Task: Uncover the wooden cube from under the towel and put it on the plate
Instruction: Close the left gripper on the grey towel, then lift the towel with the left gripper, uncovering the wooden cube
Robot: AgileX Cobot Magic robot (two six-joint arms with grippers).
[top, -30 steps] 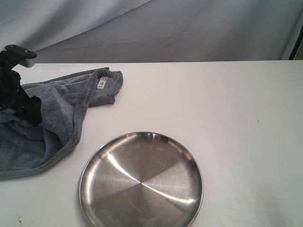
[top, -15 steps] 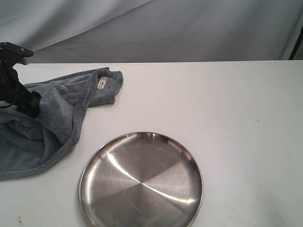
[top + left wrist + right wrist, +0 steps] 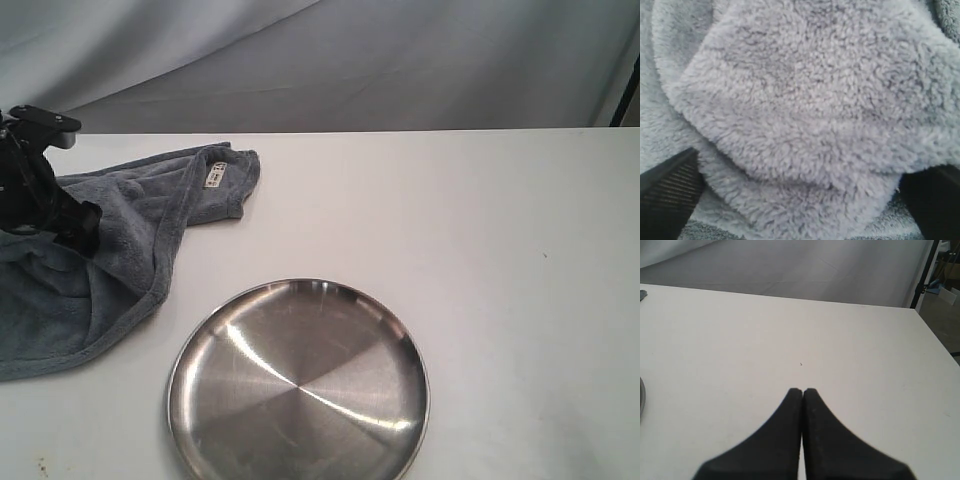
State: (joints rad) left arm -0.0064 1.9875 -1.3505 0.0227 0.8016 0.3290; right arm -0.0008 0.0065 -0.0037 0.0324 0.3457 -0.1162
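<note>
**Setting.** White table, grey draped backdrop.

**Towel**. Rumpled at the table's left side. White label on the corner farthest back. One hem trails toward the plate without touching it.

**Plate**. Front centre, bare, near the towel.

**Cube.** Not visible in any view. Presumably under the towel. The rounded mound in the left wrist view is the likeliest spot, though its corners do not show through the fleece.

**Left gripper**. Spread wide and holding nothing. Its dark fingers stand on either side of the mound, at or just above the pile. Whether they press into it cannot be told.

**Right gripper**. Tips pressed together and empty, over bare table well apart from the towel.

**Step in hand.** Take hold of the cloth so it can be drawn off the cube.

**Handling advice.**
- Pinch only a fold of fleece high on the mound. A deep closure could trap the cube with the cloth.
- Lift, then peel away from the plate so the cloth does not drape over it.
- Plush pile slips, so take a generous fold.
- Keep the pull slow, or the cube may roll out.

**Arm pose.** The left arm enters at the exterior view's left edge. Its wrist is tipped down over the towel's near-left part and the fingers point into the cloth.
</note>
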